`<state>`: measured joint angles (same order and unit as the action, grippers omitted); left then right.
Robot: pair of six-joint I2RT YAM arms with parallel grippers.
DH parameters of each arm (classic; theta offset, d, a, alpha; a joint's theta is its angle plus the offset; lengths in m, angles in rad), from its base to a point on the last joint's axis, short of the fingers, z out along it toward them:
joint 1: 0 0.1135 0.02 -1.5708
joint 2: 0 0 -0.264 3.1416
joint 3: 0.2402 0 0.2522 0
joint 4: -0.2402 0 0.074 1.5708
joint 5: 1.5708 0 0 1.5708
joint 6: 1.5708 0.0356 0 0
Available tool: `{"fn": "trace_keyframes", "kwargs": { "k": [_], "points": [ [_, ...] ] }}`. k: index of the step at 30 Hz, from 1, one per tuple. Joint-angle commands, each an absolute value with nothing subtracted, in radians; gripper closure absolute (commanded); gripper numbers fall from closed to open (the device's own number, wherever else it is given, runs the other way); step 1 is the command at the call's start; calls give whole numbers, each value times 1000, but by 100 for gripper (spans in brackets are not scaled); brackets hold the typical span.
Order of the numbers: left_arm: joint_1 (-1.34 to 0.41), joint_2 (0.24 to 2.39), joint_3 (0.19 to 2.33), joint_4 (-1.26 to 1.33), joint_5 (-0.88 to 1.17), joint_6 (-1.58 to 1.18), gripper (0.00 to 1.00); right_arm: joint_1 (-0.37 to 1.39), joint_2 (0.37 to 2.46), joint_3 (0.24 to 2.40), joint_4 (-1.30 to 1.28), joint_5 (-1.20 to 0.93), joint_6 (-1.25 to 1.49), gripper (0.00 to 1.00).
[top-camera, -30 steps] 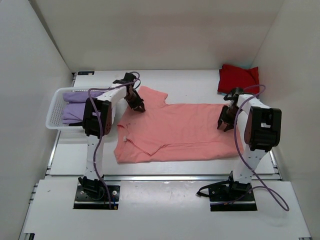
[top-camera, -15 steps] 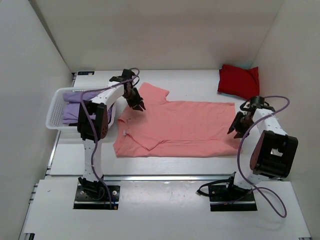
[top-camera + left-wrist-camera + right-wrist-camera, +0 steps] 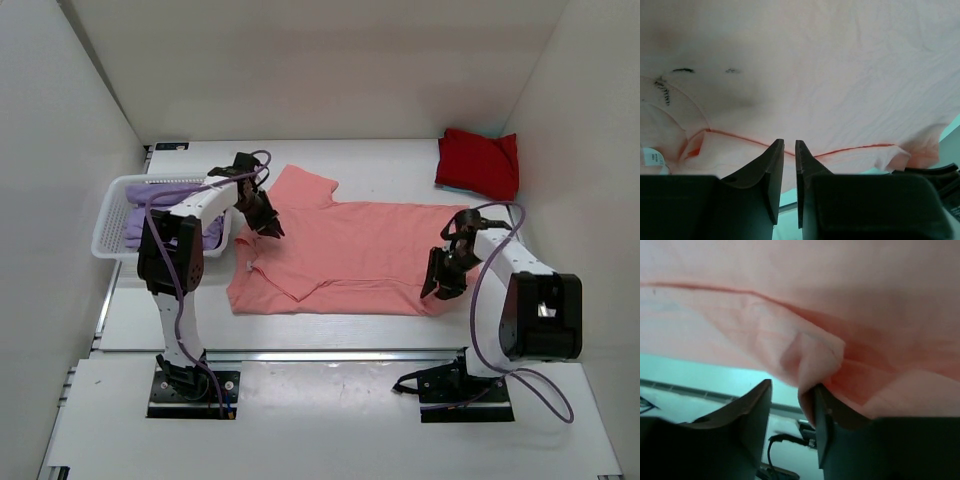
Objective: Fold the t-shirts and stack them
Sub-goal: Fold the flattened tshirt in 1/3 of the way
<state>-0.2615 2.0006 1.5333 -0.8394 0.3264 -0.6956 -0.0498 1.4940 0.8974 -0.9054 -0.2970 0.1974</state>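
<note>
Across the middle of the worktop [image 3: 390, 165] the salmon-pink t-shirt [image 3: 360, 255] lies spread flat, collar toward the left edge and hem toward the right, its near-left sleeve turned in. The left gripper [image 3: 270, 230] sits at the collar end with its jaws almost together. A seam runs right at the tips, and I cannot tell whether it has any cloth. The right gripper [image 3: 441, 283] is at the near hem corner, jaws partly apart, with a tuck of cloth hanging in the gap against one finger but not pinched.

If that arm lifts before the jaws close, the hem will probably slip out and the fold will go crooked. A one-layer pinch at the collar could drag the shirt askew.

The white basket [image 3: 105, 225] of lavender t-shirts [image 3: 140, 228] stands at the left edge, just beside the left arm, which could knock it if it swings wide. The red t-shirt [image 3: 478, 162] lies in the far right corner, apart from the fold path.
</note>
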Motion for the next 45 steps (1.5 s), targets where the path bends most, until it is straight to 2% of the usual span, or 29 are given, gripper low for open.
{"fn": "trace_keyframes", "kwargs": {
  "k": [1,3,6,11,13,17,22,26,28,30,36,45],
  "points": [
    [-264,1911,1510,-807,344,-681,74,-18,1399,847,-986,-319,208,62],
    [-262,1898,1488,-799,348,-687,74,-40,1379,818,-1000,-319,207,59],
    [-268,1887,1465,-790,347,-690,73,-80,1335,833,-999,-301,215,60],
    [-276,1862,1430,-779,345,-690,74,-158,1295,876,-994,-227,244,69],
    [-264,1849,1419,-782,344,-687,74,-164,1305,893,-1017,-172,256,70],
    [-261,1838,1399,-784,338,-687,74,-164,1341,876,-1064,-100,270,64],
    [-247,1829,1394,-776,345,-681,74,-204,1281,845,-1068,-97,310,64],
    [-255,1835,1393,-776,348,-689,74,-238,1213,877,-968,-104,312,70],
    [-250,1838,1397,-775,351,-689,74,-245,1236,893,-919,-101,293,75],
    [-253,1839,1400,-775,351,-690,74,-244,1278,907,-891,-100,273,75],
    [-246,1838,1391,-775,356,-689,74,-186,1381,922,-879,-83,236,72],
    [-239,1833,1367,-764,373,-695,74,-115,1448,884,-940,-3,206,61]
  ]
}}
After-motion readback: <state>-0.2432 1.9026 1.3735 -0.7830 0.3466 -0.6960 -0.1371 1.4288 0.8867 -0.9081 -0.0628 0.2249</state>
